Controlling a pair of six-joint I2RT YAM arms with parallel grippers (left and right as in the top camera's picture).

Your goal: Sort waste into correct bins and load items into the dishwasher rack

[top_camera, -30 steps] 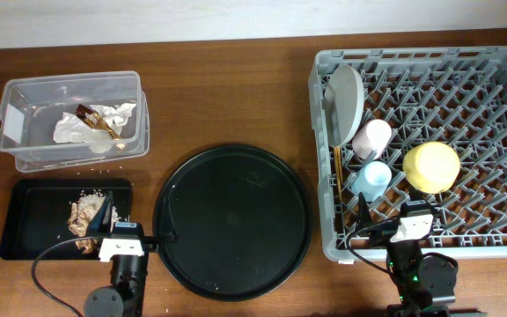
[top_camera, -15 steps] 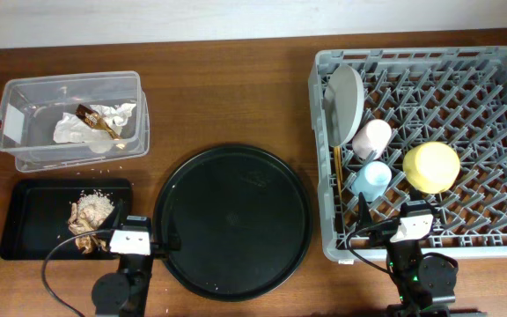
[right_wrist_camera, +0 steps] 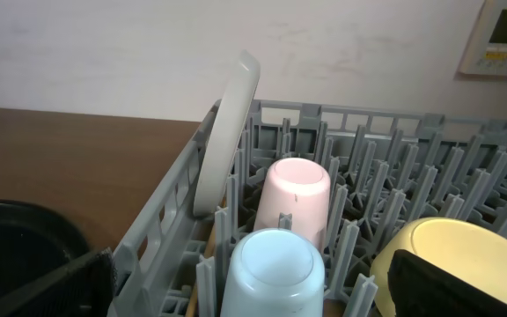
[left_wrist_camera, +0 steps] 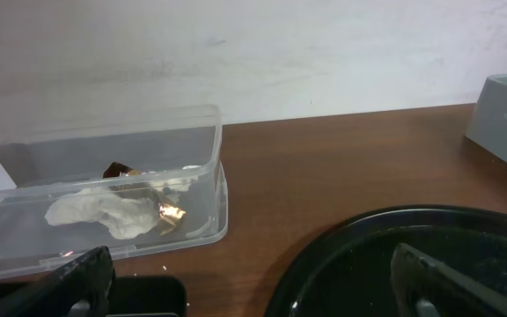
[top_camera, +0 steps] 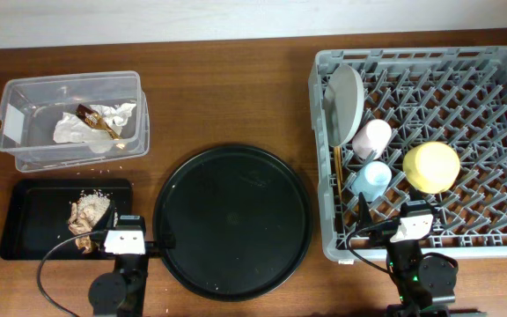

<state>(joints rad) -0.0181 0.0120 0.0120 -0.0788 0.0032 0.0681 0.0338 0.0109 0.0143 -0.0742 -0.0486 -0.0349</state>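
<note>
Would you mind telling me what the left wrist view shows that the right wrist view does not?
Only the left wrist view shows the clear tub holding crumpled napkins and a brown wrapper. Only the right wrist view shows the plate standing on edge, the pink cup, the blue cup, the yellow bowl and a wall panel. Both show the round black tray, part of the grey rack, the wooden table and the pale wall.
</note>
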